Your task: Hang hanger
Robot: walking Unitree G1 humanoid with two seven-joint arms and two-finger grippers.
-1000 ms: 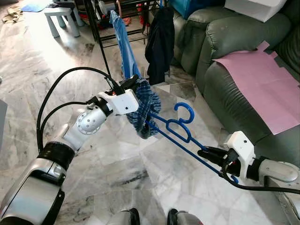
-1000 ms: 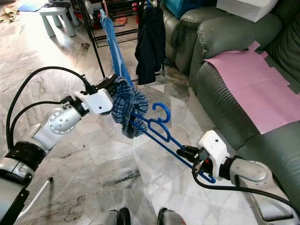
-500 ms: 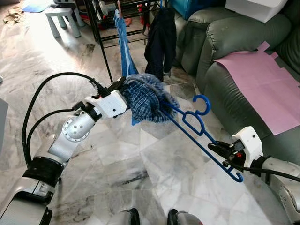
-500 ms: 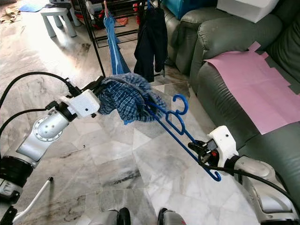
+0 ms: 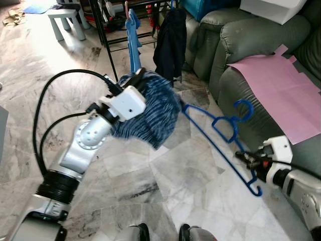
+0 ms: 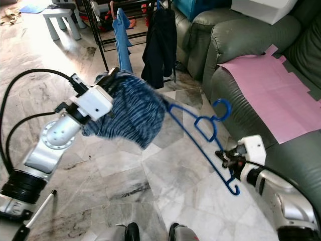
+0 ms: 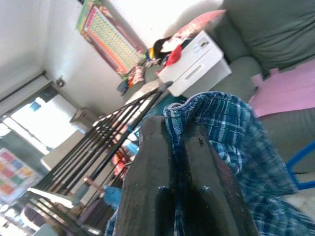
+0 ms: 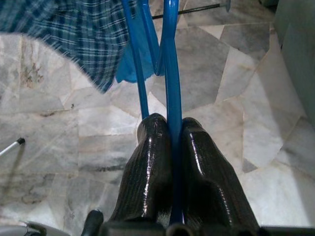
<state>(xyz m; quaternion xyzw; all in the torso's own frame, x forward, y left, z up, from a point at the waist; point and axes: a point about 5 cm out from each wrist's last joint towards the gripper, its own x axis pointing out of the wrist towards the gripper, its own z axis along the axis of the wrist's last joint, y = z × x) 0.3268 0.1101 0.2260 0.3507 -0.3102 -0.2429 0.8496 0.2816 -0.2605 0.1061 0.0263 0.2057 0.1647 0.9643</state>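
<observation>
Hanger [image 5: 220, 135] spans between garment [image 5: 150, 113] at left and sofa [image 5: 235, 45] at right — rack [image 5: 113, 30] behind.

Looking into a home living room: green sofa [image 5: 235, 40], marble floor [image 5: 190, 175], clothes drying on rack [image 5: 115, 20].

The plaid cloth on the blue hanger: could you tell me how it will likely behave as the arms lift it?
The plaid cloth bunches and droops around the left hand, so probably floppy and light. The blue hanger keeps its straight lines in the right hand, likely stiff. Cloth might slide along it.
</observation>
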